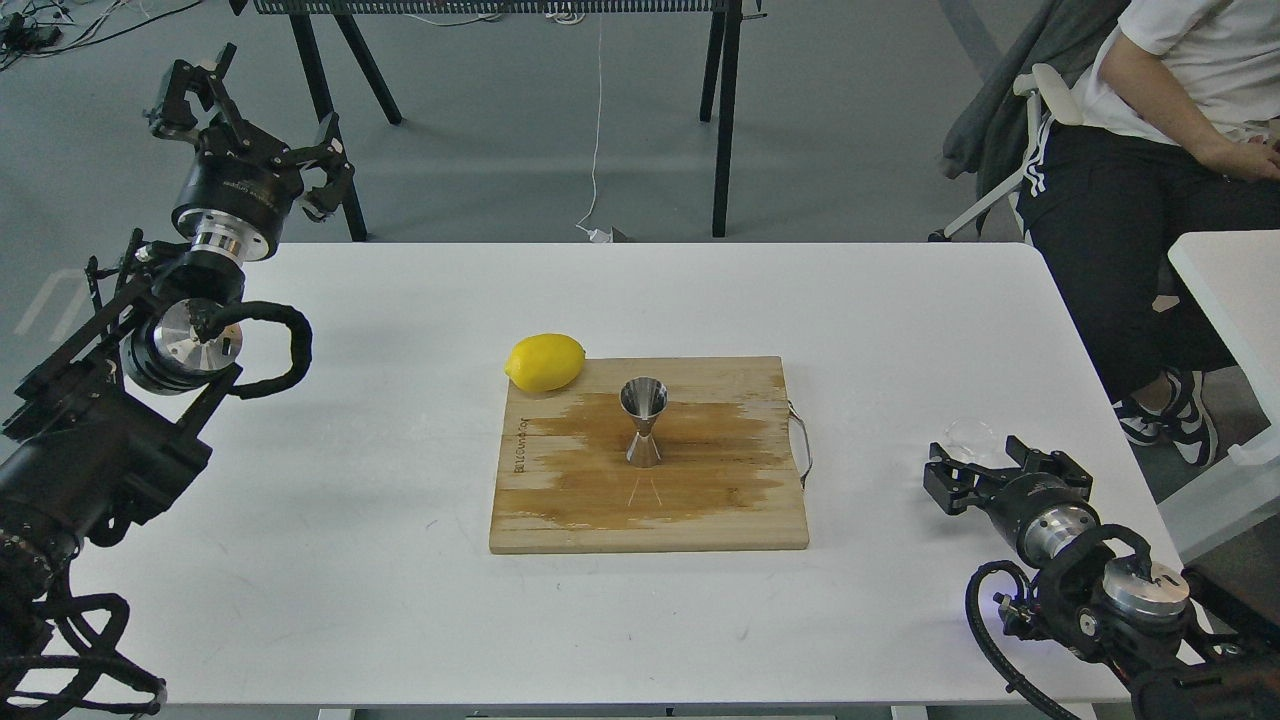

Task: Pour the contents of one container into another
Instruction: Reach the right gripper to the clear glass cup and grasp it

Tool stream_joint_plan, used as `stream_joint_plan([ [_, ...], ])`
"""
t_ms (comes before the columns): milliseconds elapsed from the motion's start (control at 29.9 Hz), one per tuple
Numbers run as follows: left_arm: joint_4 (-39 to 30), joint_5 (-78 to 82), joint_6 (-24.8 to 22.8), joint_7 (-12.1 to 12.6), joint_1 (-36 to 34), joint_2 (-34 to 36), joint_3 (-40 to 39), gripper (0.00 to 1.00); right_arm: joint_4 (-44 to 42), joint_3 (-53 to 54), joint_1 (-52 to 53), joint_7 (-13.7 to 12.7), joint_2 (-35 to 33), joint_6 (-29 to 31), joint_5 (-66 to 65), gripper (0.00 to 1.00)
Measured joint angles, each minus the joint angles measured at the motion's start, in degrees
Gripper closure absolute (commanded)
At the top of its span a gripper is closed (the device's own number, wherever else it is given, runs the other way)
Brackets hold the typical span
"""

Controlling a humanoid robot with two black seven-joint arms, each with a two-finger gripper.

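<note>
While my left gripper (250,130) hangs raised off the table's (350,450) far left corner, fingers spread and empty, the right gripper (985,465) lies low by the cup (970,437). Its grip I can't tell; the jigger (643,422) stands upright mid-board (700,500).

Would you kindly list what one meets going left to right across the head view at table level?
Left gripper → yellow lemon → shiny steel hourglass jigger → metal handle of the wooden cutting board → small clear glass cup → right gripper.
</note>
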Motion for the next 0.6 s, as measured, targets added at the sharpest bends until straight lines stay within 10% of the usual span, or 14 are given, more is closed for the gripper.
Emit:
stream_joint_plan([
  [267,0.0,0.0,0.0,0.1,0.0,0.0,0.0,0.00,-2.1,0.5,0.7,-0.4,1.8,0.3,0.0,0.39],
  [468,0.0,0.1,0.0,0.1,0.0,0.0,0.1,0.00,-2.3,0.7,0.7,-0.4,2.0,0.6,-0.1,0.72],
  [602,0.0,0.1,0.0,0.1,0.0,0.1,0.0,0.00,-2.3,0.6,0.8,-0.3,2.0,0.9,-1.2,0.73],
])
